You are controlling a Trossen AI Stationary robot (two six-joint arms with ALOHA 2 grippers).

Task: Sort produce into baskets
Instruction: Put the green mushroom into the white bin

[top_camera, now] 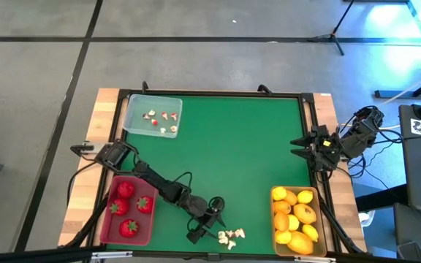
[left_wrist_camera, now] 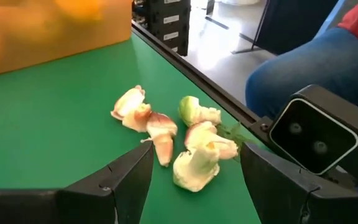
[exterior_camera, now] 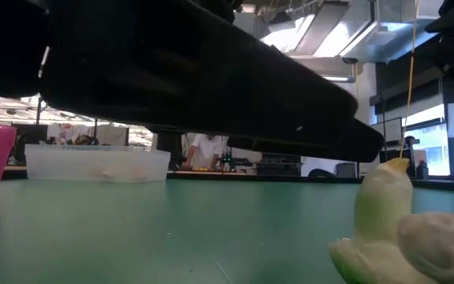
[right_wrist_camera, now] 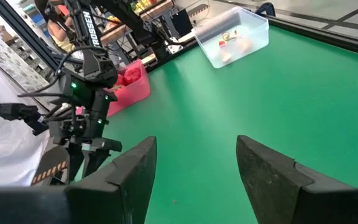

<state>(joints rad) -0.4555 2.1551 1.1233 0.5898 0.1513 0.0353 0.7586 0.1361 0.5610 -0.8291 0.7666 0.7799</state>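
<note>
A small heap of white-and-red produce bits (top_camera: 231,235) lies on the green mat near the table's front edge; in the left wrist view the heap (left_wrist_camera: 166,134) sits just ahead of my fingers. My left gripper (top_camera: 212,226) is low over the mat, open, its fingers either side of the nearest bit (left_wrist_camera: 194,171) without touching it. A pinkish-red basket (top_camera: 105,219) at the front left holds tomatoes (top_camera: 125,191). The tan-yellow basket (top_camera: 275,191) at the front right holds lemons (top_camera: 298,215). A clear basket (top_camera: 134,106) at the far left holds a few small bits. My right gripper (right_wrist_camera: 196,149) waits open at the table's right edge.
A dark camera housing (left_wrist_camera: 316,134) stands on the table's front rim close to the heap. A person's blue-clad leg (left_wrist_camera: 297,68) shows beyond that rim. The middle of the green mat (top_camera: 232,153) is bare. Cables and a stand lie past the right edge.
</note>
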